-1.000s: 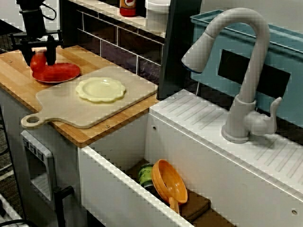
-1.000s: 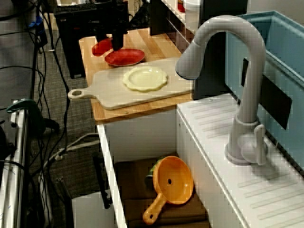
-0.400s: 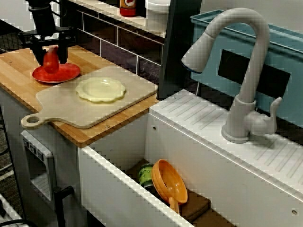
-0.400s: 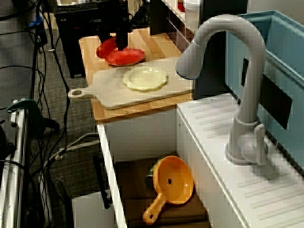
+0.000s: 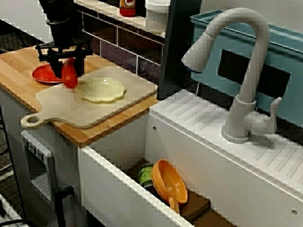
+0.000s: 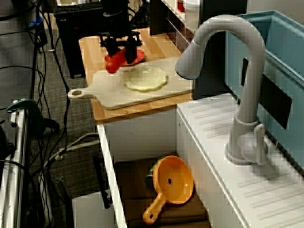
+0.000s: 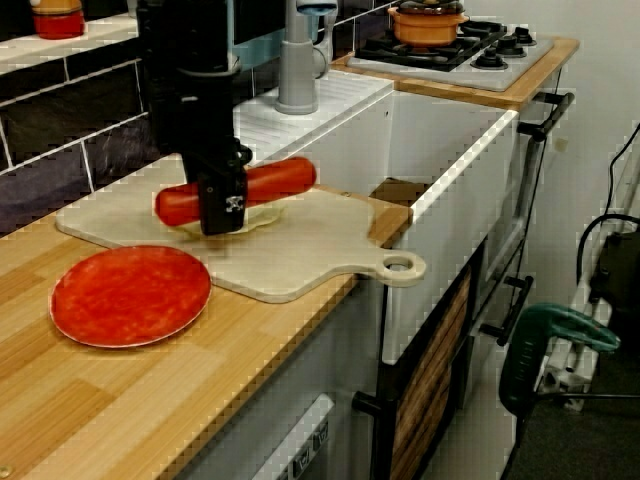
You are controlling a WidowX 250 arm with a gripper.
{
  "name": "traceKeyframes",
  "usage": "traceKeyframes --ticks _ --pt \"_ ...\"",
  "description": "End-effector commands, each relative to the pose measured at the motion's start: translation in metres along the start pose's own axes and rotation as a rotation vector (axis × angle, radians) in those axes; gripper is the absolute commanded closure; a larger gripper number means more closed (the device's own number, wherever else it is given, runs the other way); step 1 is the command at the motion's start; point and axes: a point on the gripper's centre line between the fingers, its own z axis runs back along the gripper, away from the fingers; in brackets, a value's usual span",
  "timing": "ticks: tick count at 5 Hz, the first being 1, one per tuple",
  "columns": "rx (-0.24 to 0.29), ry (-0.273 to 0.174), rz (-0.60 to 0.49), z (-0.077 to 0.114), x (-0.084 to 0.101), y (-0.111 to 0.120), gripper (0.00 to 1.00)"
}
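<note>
My black gripper (image 5: pixel 69 70) is shut on a red sausage (image 5: pixel 69 77) and holds it in the air over the left part of the pale cutting board (image 5: pixel 71 111). In the view from the counter's end, the sausage (image 7: pixel 270 180) lies level across the gripper (image 7: pixel 222 212), just above the yellow scalloped plate (image 5: pixel 101 89). A bare red plate (image 7: pixel 130 295) sits on the wooden counter behind and to the left of the gripper. The view from high up shows the gripper (image 6: pixel 120 53) between the red plate (image 6: pixel 138 57) and the yellow plate (image 6: pixel 146 78).
A grey faucet (image 5: pixel 241 71) rises right of the board, behind a deep sink holding an orange strainer (image 5: pixel 170 182) and a green can (image 5: pixel 146 174). A dark post (image 5: pixel 176 42) stands at the board's far right. A stove with an orange pot (image 7: pixel 430 20) lies beyond the sink.
The gripper has carried the sausage right, from over the red plate to the cutting board beside the yellow plate.
</note>
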Motion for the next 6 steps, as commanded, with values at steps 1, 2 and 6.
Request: traceKeyframes --ticks 1,2,6 --pt "-0.006 -0.053 -0.018 0.011 -0.009 -0.033 1.00" --pt "-0.004 -0.062 -0.025 0.009 -0.014 -0.043 1.00" --pt "-0.040 -0.107 -0.005 -0.005 0.004 -0.076 1.00"
